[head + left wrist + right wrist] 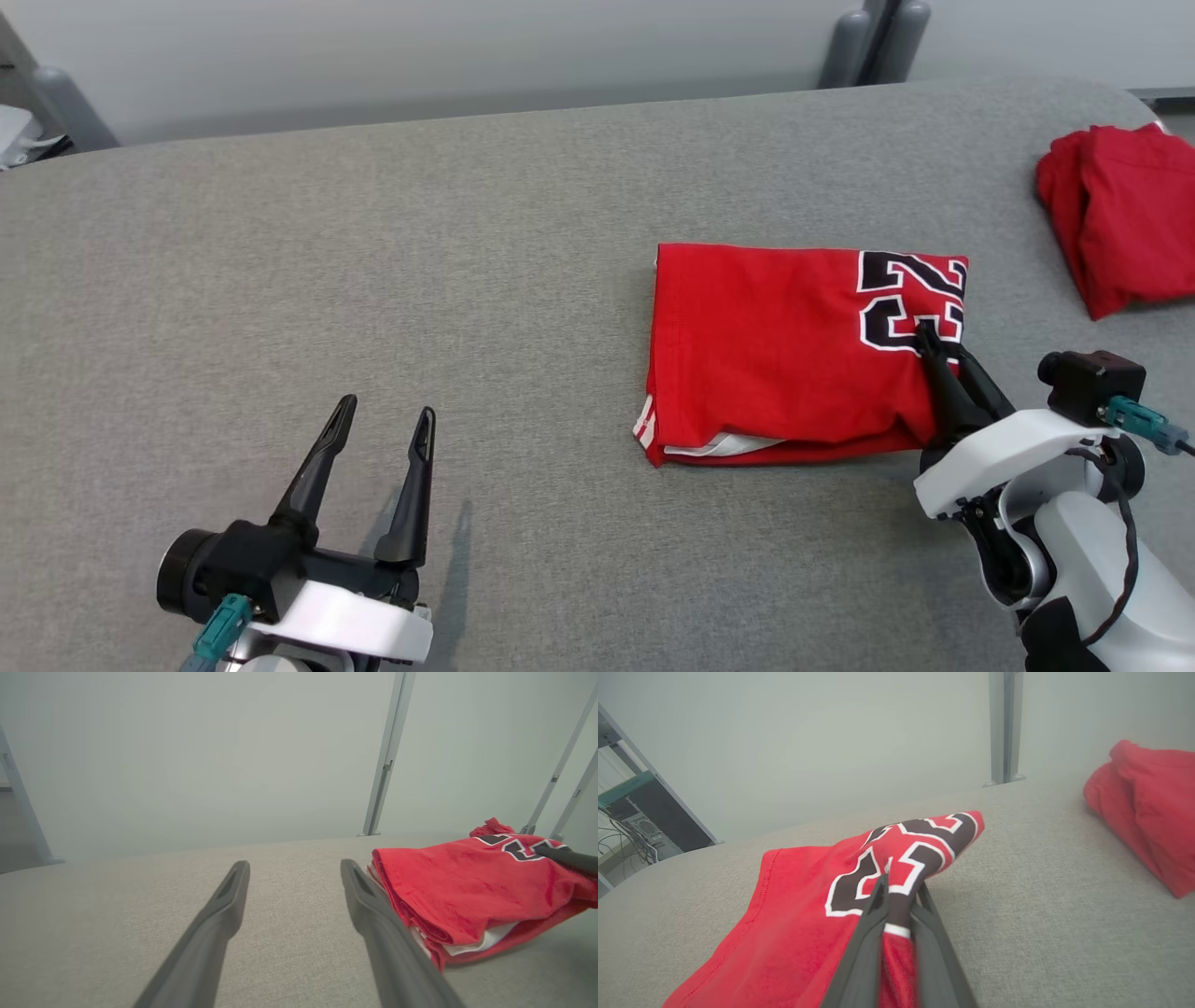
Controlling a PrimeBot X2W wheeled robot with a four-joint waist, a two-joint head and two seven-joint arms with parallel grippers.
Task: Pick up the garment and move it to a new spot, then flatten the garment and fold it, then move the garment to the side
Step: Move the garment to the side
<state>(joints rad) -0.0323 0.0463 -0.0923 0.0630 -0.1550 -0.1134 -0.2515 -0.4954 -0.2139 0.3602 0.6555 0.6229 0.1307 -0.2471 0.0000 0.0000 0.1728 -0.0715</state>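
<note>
**Right jaws pinch the folded jersey at its numbered end**

The red jersey point(794, 345) lies folded in a flat rectangle on the grey bench point(373, 233), right of centre in the head view; its long axis runs left to right across that view, with white trim point(724, 446) peeping out at the near left corner. The right gripper point(926, 334) reaches in from the near right and meets the jersey at its right-hand short edge; its jaws are pressed together on a lifted ridge of cloth, which the right wrist view shows clamped between the two dark fingers point(871, 933).

The left gripper point(387, 415) hovers low over the bench at the near left, jaws spread and holding nothing; the jersey lies well apart from it, off to its right, so the right arm is plainly the nearer one.

The only writing is a pair of large black numerals point(910, 299) outlined in white, at the pinched end; they appear to read 23, though the fold wraps part of them; no brand mark can be made out.

A second red garment point(1125, 219) sits bundled at the far right edge of the bench, apart from the jersey; the folding looks done, and the shift to the side looks like the step in hand.
</note>
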